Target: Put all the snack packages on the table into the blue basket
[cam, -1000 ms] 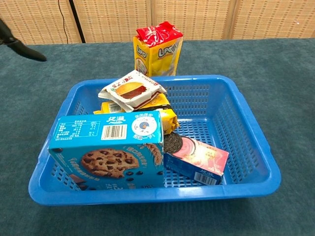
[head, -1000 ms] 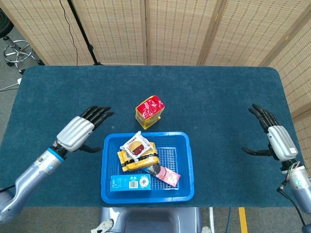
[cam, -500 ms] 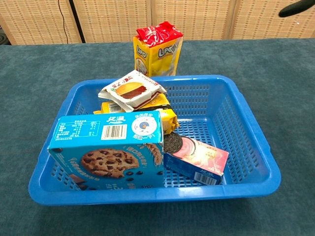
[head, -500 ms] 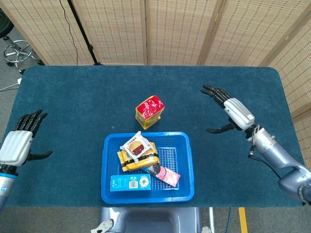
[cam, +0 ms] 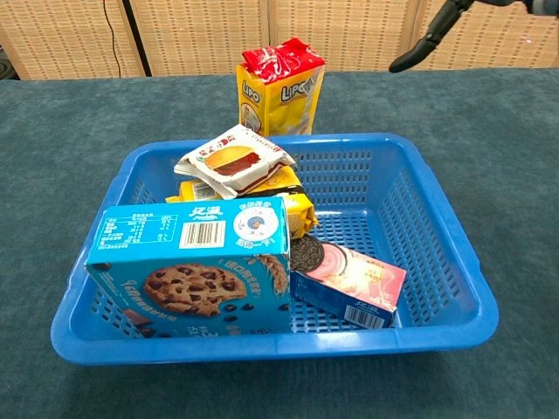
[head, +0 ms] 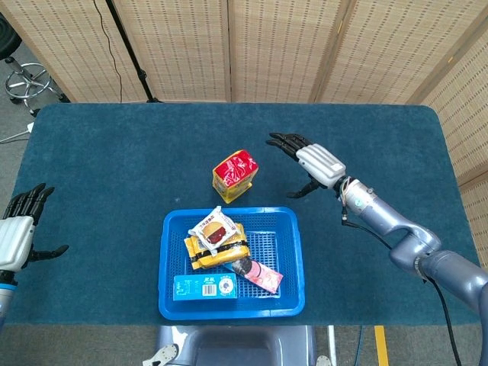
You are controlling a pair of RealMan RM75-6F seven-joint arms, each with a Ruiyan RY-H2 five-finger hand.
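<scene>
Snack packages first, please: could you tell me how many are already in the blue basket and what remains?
Done: four lie in the blue basket: the cookie box, pink pack, burger pack and yellow bag. In hand: nothing; the right hand, open, hovers near the Lipo pack; the left hand is open at the table's edge. Left: that Lipo pack, standing outside the basket.

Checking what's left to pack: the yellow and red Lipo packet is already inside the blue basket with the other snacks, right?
No. The Lipo packet stands on the table just beyond the blue basket, not inside it. The head view shows this plainly. The other snacks are in the basket.
</scene>
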